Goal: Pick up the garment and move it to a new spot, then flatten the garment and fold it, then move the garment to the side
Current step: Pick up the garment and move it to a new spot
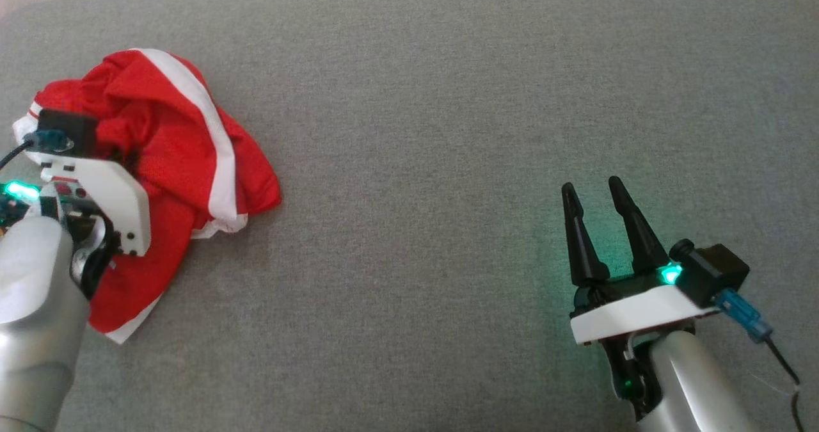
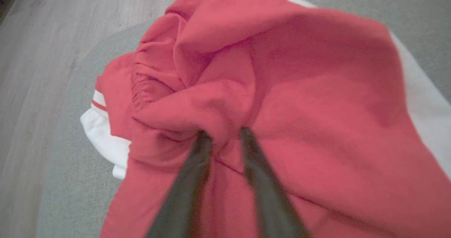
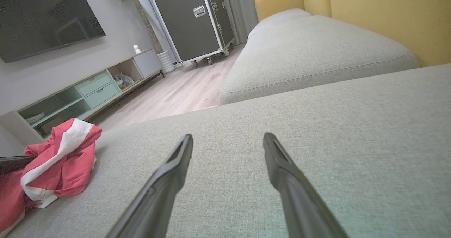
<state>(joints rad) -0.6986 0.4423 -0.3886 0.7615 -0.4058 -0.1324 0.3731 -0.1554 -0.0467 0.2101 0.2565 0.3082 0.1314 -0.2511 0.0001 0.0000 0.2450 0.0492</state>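
- Starting closest: the right gripper point(image 1: 592, 185) sits at about 4 o'clock in the head view over the grey cushion point(image 1: 416, 259), fingers spread wide and holding nothing.
- The left gripper point(image 2: 224, 134) is at 9 o'clock, fingers roughly a third apart with a ridge of red cloth between the tips. Can't tell if it's truly pinched.
- The garment point(image 1: 185, 144) is a crumpled red-and-white heap at 9–10 o'clock, near the cushion's edge.
- Progress, I'd say: barely begun. Only the pickup is in hand, so moving, flattening, folding and setting aside are all left.

No text, label, number or sign can be read anywhere.
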